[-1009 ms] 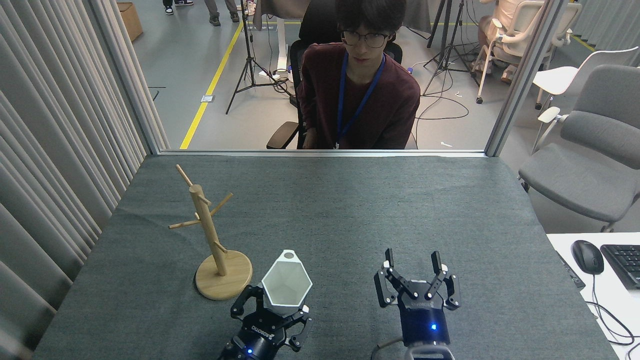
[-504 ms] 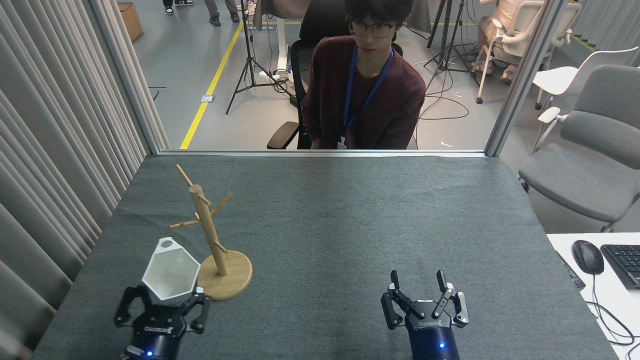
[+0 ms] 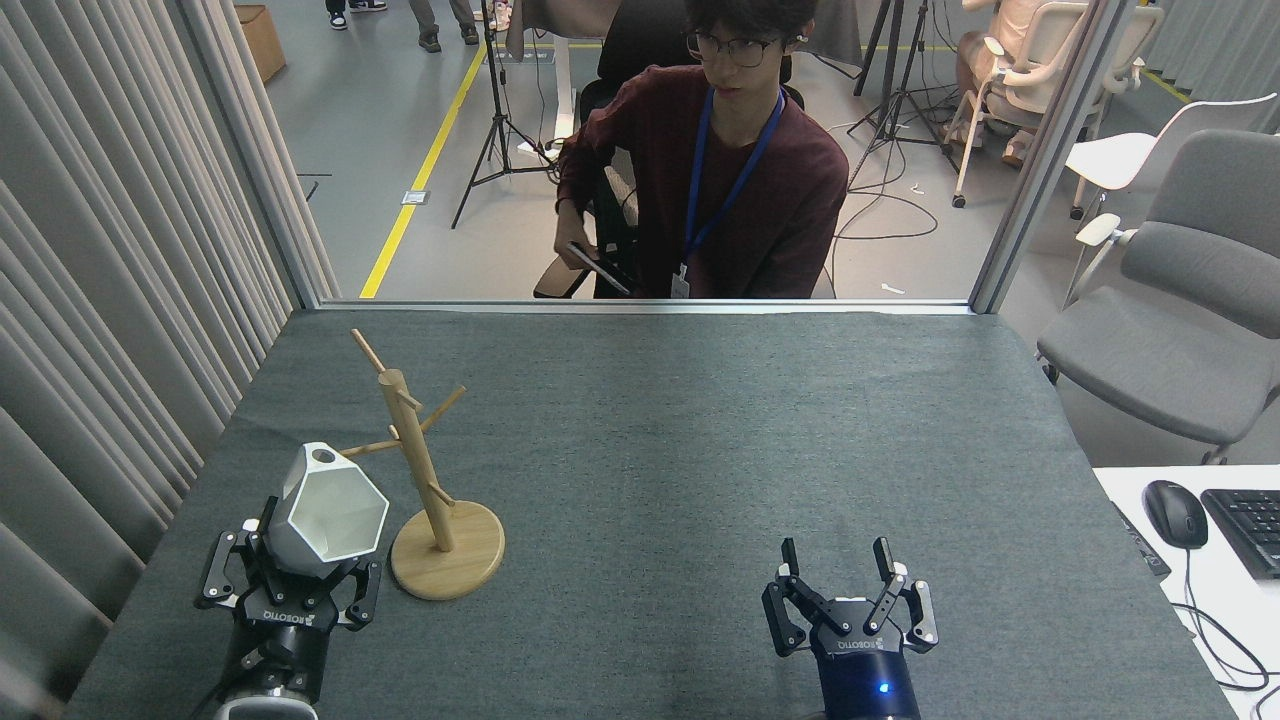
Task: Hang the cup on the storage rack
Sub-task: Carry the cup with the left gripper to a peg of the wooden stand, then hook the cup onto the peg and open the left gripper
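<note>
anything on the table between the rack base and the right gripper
Nothing: in the head view, only bare grey table lies between the storage rack base and the open right gripper.

Tabletop (image 3: 700,450): grey felt-like cover, fills the middle of the view.
Person (image 3: 735,170): seated just beyond the tabletop's far edge, dark red sweater, blue lanyard, holding a dark flat object.
Curtain (image 3: 110,300): pale, pleated, along the tabletop's left side.
Grey chair (image 3: 1180,330): right of the tabletop.
Mouse (image 3: 1175,513) and keyboard (image 3: 1250,525): on a white desk beside the tabletop's right edge.
Tripod (image 3: 495,120): on the floor beyond the tabletop.

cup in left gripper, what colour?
White, inside and out; the cup shows best in the head view, held by the left gripper.
</note>
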`<move>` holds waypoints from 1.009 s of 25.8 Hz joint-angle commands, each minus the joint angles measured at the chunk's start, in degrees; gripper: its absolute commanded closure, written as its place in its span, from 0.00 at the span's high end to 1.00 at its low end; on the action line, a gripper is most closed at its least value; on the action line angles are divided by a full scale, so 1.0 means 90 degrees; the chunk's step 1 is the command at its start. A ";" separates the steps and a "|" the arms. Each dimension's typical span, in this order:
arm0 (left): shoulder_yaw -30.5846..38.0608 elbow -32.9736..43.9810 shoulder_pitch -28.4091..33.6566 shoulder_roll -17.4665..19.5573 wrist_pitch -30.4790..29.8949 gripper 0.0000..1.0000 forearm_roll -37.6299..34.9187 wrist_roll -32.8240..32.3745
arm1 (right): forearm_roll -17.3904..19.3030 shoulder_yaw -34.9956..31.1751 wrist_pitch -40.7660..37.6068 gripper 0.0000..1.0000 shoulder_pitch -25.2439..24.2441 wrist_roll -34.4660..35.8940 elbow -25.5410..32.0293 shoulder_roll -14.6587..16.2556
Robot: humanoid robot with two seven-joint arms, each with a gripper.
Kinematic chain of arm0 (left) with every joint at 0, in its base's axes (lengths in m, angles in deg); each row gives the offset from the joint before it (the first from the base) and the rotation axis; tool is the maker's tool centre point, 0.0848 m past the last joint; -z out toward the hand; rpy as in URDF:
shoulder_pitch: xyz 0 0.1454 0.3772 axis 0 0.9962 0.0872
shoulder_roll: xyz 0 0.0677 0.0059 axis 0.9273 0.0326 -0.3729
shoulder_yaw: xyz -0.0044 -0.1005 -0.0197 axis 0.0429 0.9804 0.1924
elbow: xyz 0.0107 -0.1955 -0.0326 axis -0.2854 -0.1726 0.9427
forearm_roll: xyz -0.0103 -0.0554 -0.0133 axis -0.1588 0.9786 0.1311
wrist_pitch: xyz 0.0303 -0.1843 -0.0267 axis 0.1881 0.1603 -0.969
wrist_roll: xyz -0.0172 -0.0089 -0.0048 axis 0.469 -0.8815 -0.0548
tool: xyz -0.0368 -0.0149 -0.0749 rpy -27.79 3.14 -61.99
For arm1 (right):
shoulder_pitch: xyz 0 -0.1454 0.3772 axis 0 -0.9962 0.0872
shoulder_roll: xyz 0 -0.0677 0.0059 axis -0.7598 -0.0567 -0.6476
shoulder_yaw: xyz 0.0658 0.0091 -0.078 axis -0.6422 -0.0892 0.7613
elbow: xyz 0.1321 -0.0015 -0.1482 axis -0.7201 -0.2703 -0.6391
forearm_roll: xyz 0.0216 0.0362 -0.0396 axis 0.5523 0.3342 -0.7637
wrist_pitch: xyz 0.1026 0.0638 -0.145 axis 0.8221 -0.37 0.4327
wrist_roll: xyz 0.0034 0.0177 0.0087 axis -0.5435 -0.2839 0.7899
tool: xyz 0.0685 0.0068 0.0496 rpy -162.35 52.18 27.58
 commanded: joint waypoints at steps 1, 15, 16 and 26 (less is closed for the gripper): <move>-0.0008 -0.0232 -0.0201 -0.0012 0.0058 0.61 -0.0210 0.0006 | 0.0009 -0.0010 -0.0002 0.99 -0.0005 0.0005 0.0000 0.0000; -0.0047 -0.0828 -0.0611 -0.0178 0.0097 0.64 -0.0659 0.0006 | 0.0019 -0.0010 -0.0100 0.99 0.0034 0.0005 0.0000 0.0010; -0.0067 -0.0838 -0.0631 -0.0188 0.0097 0.64 -0.0659 0.0006 | 0.0019 -0.0010 -0.0100 0.99 0.0034 0.0014 -0.0010 0.0010; -0.0076 -0.0877 -0.0640 -0.0315 0.0019 0.99 -0.0581 0.0026 | 0.0049 -0.0010 -0.0148 0.99 0.0034 0.0014 -0.0029 0.0020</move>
